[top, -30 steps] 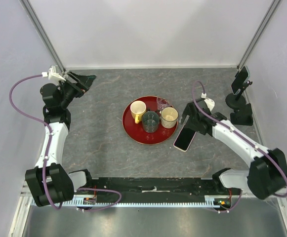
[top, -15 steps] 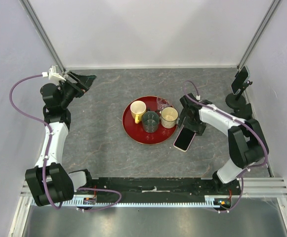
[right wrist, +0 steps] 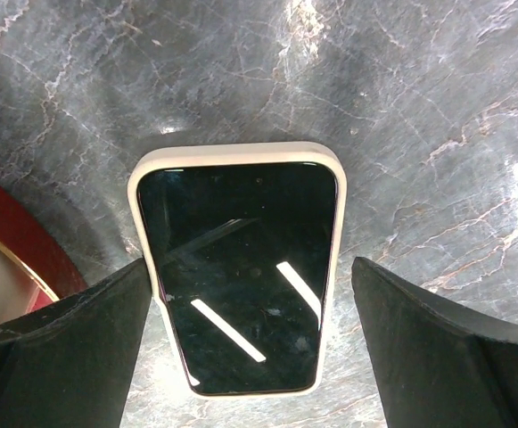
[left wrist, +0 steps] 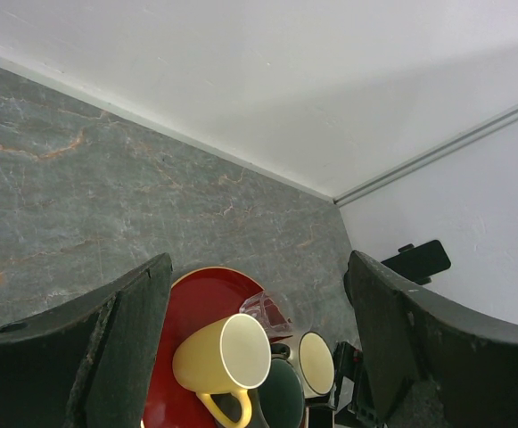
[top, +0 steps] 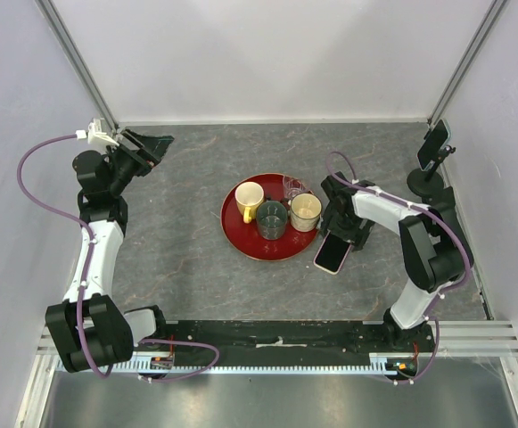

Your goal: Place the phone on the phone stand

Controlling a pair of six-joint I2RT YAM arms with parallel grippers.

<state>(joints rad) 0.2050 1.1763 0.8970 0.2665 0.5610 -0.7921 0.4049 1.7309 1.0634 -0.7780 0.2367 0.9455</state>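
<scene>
The phone (top: 333, 253), black screen up in a pale case, lies flat on the grey table just right of the red tray. My right gripper (top: 339, 234) hovers over its far end, open. In the right wrist view the phone (right wrist: 241, 267) lies between the two fingers (right wrist: 71, 348), with a gap only on the right side and the left finger right up against its left edge. The black phone stand (top: 428, 174) stands at the back right by the wall, and it also shows in the left wrist view (left wrist: 416, 260). My left gripper (top: 154, 143) is raised at the back left, open and holding nothing (left wrist: 259, 259).
The red tray (top: 241, 245) in the middle carries a yellow mug (top: 249, 198), a dark green mug (top: 271, 219), a cream mug (top: 306, 210) and a clear glass (top: 292, 185). The cream mug is close to my right gripper. White walls enclose the table on three sides.
My right arm has folded in, its elbow swinging from the front right toward the stand side. The gripper stayed over the phone's far end. The phone and left arm have not moved.
</scene>
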